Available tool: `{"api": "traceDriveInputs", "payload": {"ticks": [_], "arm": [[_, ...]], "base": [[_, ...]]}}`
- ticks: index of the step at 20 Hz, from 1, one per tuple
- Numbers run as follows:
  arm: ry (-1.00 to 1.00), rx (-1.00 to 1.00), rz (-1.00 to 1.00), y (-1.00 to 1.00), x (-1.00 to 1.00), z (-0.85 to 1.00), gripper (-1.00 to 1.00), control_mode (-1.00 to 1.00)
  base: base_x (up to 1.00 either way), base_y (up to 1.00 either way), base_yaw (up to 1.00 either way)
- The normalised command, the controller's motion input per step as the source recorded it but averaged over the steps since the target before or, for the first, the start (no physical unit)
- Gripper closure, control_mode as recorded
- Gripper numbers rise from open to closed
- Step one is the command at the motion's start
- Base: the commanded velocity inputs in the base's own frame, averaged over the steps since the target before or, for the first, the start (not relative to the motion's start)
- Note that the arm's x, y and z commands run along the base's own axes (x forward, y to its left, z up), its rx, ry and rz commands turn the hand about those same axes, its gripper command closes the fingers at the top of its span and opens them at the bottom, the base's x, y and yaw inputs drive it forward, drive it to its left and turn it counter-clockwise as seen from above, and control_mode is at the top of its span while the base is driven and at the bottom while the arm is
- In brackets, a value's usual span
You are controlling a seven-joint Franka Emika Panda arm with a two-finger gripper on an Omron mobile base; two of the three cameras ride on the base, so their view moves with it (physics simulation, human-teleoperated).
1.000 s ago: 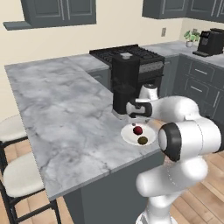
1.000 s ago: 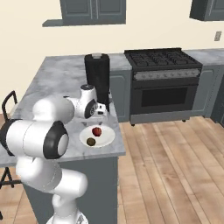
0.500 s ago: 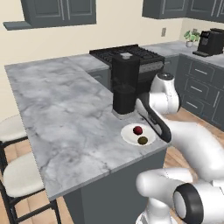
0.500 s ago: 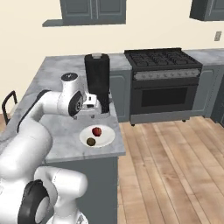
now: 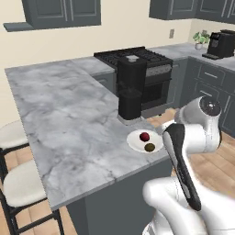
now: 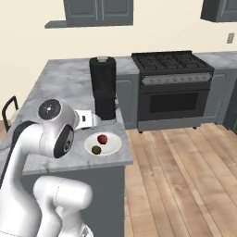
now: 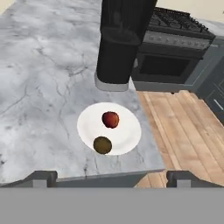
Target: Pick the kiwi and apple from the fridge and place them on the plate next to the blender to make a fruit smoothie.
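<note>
- On the marble surface (image 7: 39, 87), the plate (image 7: 127, 127) is set near the corner at the wood-floor side, just beside the foot of the blender (image 7: 120, 39); in the hand view the blender stands at 12 o'clock of the plate, so fruit is kept within easy reach of the jar for a smoothie.
- The apple (image 7: 110, 119) is laid on the plate close to its middle, and the kiwi (image 7: 102, 145) is laid at about 7 o'clock of the apple, nearer the plate's rim; the two are close but seem not to touch.
- Both fruits are carried by the plate alone; nothing is gripped, and the placing step is judged to be done for both.
- The gripper (image 7: 109, 177) is held wide open and empty, its two dark tips seen far apart at 6 o'clock of the plate, above and clear of the surface edge.
- From the right base view the gripper (image 6: 86, 119) is seen beside the arm's wrist joint, at 9 o'clock of the blender (image 6: 102, 88) and at about 11 o'clock of the plate (image 6: 113, 144), apart from both.
- From the left base view, the plate (image 5: 136, 141), the apple (image 5: 144, 136) and the kiwi (image 5: 149, 147) lie at 6 o'clock of the blender (image 5: 131, 87).
- A stove with a dark cooktop (image 6: 169, 62) stands past the surface and plays no part.
- The fruit is round, so a roll toward the rim is judged possible if the plate is knocked.
</note>
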Motion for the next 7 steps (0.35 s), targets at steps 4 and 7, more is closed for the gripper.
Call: {"api": "traceDriveInputs", "payload": {"ticks": [4, 7], "arm": [[-0.21, -0.03, 0.00, -0.21, -1.00, 0.03, -1.00, -1.00], [0.00, -0.03, 0.00, -0.11, -1.00, 0.00, -1.00, -1.00]], "base": [[0.00, 0.00, 0.00], [0.00, 0.00, 0.00]]}}
